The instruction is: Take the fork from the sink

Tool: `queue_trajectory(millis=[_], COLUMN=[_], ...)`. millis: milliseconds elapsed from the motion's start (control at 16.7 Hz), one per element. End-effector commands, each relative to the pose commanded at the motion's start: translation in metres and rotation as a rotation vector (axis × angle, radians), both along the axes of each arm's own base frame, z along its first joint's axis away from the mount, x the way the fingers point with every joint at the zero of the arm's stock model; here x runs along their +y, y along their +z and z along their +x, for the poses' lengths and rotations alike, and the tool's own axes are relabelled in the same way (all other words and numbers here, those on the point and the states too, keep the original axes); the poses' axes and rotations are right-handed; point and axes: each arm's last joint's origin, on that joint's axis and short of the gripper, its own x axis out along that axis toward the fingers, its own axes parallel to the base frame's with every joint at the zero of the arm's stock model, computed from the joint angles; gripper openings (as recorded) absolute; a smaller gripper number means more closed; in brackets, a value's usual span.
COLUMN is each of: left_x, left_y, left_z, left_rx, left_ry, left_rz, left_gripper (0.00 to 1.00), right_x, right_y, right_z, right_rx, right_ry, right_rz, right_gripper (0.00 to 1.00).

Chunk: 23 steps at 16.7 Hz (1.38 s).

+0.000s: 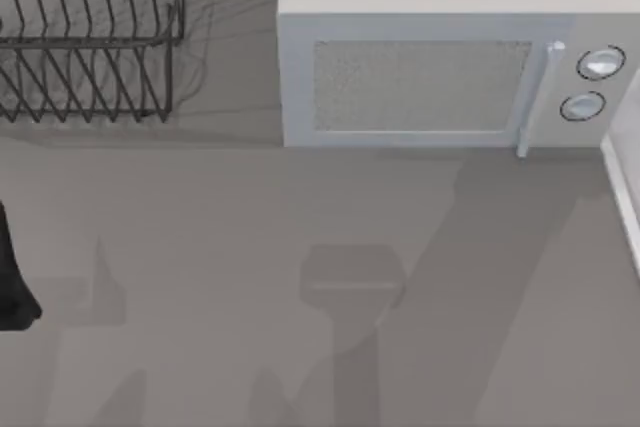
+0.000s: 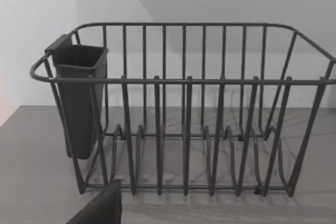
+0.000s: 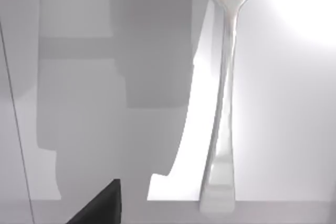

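Pale silvery metal, the fork [image 3: 223, 98] lies flat on the sink's light floor [image 3: 294, 103] under your right wrist camera, ungrasped, so the whole pickup remains; whether either gripper is spread or closed, you cannot tell.

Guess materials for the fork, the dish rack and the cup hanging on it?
Fork: looks like polished metal, pale silvery with bright glints along the handle. Dish rack: thin dark wire, probably coated or painted metal; matte, no shine. Cup hung on the rack's end: dark, solid-walled and matte, likely plastic, though painted metal is possible.
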Motion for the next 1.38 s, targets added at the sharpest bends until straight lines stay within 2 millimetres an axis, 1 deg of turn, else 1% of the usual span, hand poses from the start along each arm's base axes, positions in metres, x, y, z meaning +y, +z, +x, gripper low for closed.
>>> queue_trajectory(millis=[60,180,420,540,600,660,720,900,1380], left_x=[0.0,0.0,0.0,0.0,0.0,0.0,0.0,0.0,0.0], left_y=[0.0,0.0,0.0,0.0,0.0,0.0,0.0,0.0,0.0], left_z=[0.0,0.0,0.0,0.0,0.0,0.0,0.0,0.0,0.0], left_rx=[0.0,0.0,0.0,0.0,0.0,0.0,0.0,0.0,0.0], left_ry=[0.0,0.0,0.0,0.0,0.0,0.0,0.0,0.0,0.0], left_rz=[0.0,0.0,0.0,0.0,0.0,0.0,0.0,0.0,0.0], left_gripper=[1.0,1.0,1.0,1.0,1.0,1.0,1.0,1.0,1.0], right_x=[0.0,-0.001,-0.004,-0.004,-0.003,-0.003,-0.003,-0.003,-0.003], right_y=[-0.006,-0.027,-0.091,-0.122,-0.134,-0.142,-0.146,-0.146,-0.146], right_z=[0.0,0.003,0.007,0.005,0.002,0.0,-0.001,-0.001,-0.001], right_rx=[0.005,0.011,-0.02,-0.017,-0.01,-0.005,-0.002,-0.002,-0.002], right_ry=[0.0,-0.001,-0.003,-0.004,-0.004,-0.005,-0.005,-0.005,-0.005], right_rz=[0.001,0.003,-0.005,-0.005,-0.003,-0.001,0.0,0.0,0.0], right_gripper=[1.0,1.0,1.0,1.0,1.0,1.0,1.0,1.0,0.4])
